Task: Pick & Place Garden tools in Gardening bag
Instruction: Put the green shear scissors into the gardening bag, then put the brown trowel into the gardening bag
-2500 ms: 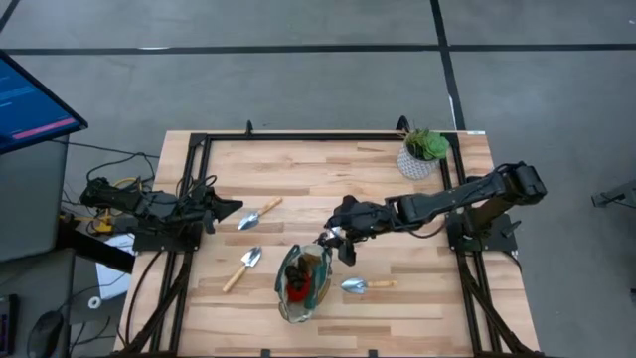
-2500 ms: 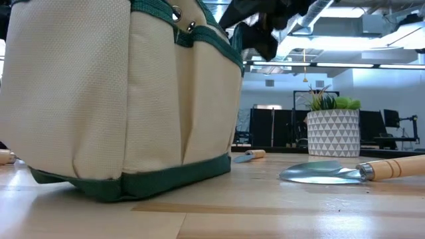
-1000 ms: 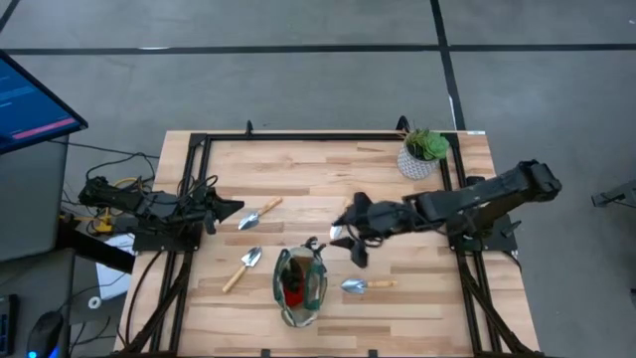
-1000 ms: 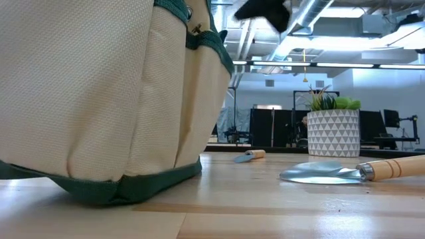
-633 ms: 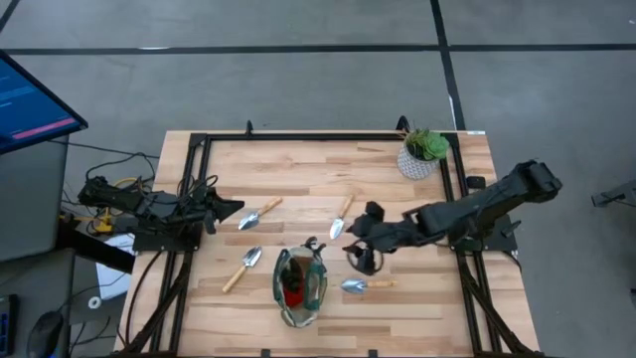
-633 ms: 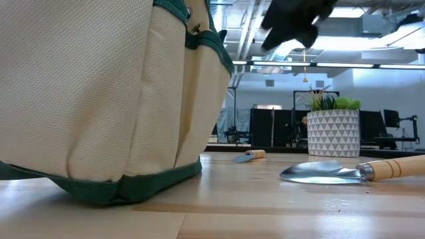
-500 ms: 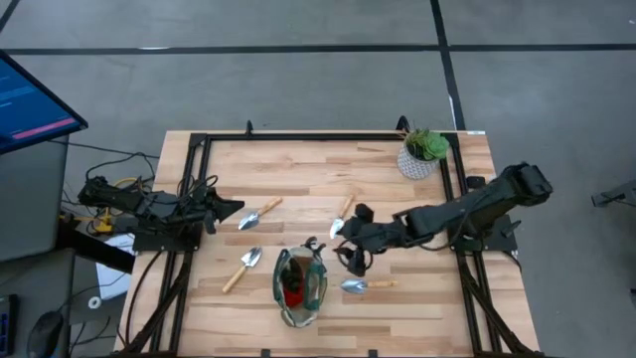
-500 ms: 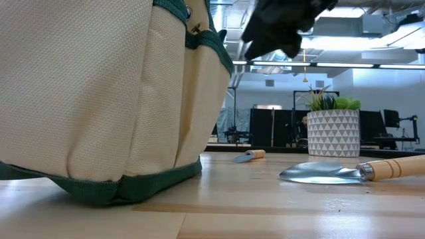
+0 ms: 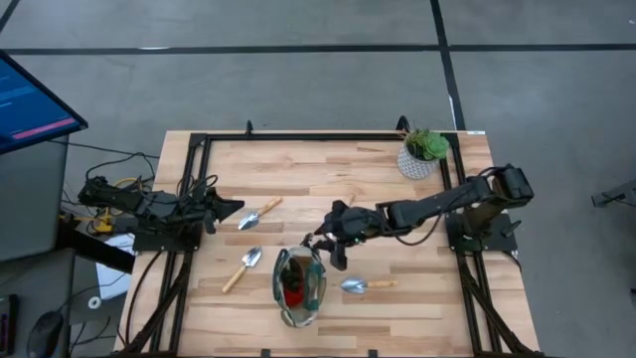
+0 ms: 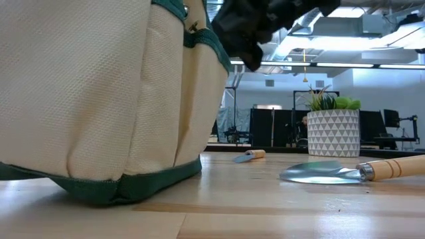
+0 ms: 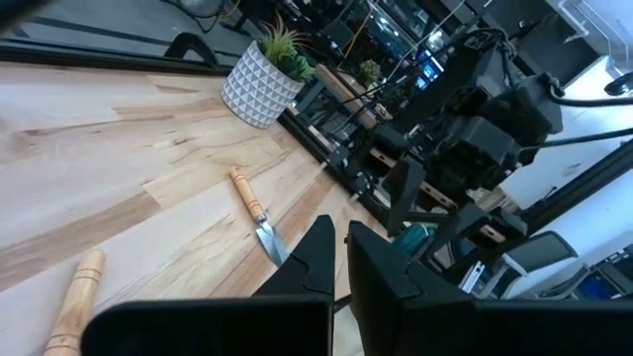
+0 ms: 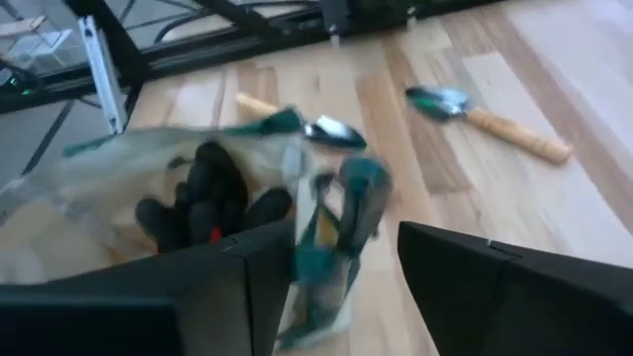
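From above we see the gardening bag standing near the front edge of the desk, with dark items and a small red item inside. The right end effector reaches in over the bag's far rim; its jaws stand apart with nothing between them, so we read it as released. The right wrist view shows what the overhead one cannot: the bag's green trim and one loop handle lie just ahead of the spread fingers, and dark shapes sit in the bag's mouth.

Three trowels lie loose on the desk: one just right of the bag, one to its left, and one farther back on the left. A fourth is hidden under the right arm from above, but the left wrist view shows it plainly.

The low view gives the bag's beige side close up and the plant pot behind.

The left end effector rests at the desk's left edge, clenched on nothing.
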